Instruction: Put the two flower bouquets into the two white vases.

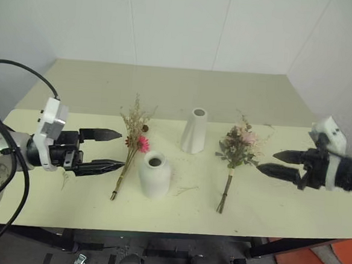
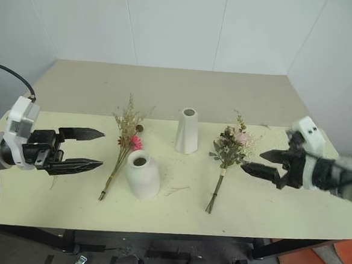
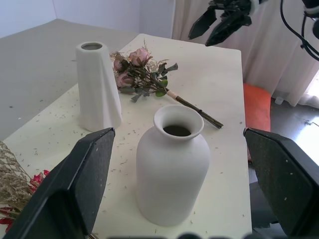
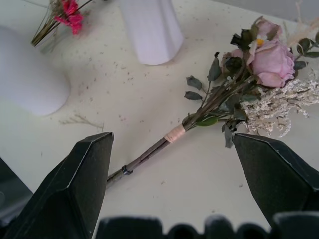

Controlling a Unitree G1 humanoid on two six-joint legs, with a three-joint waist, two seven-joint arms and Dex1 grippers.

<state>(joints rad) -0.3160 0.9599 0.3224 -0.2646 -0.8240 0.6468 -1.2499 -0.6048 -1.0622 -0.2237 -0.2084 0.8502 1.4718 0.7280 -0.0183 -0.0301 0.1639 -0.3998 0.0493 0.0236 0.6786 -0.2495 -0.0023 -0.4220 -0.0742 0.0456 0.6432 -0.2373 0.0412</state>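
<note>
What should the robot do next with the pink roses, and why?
Probably lower the right gripper onto the stems of the rose bouquet and close. Its fingers stand open and empty beside that bouquet, which lies flat on the table, and both vases, the tall vase and the round vase, have no flowers in them.

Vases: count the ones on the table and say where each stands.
2. The squat vase stands beside the thin bouquet; the tall vase stands farther back, beside the rose bouquet. None looks hidden.

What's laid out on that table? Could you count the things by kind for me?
White vases: 2, a tall cone and a squat bottle shape
Flower bouquets: 2, pink roses and dry grasses with a magenta daisy
Total: 4
</note>
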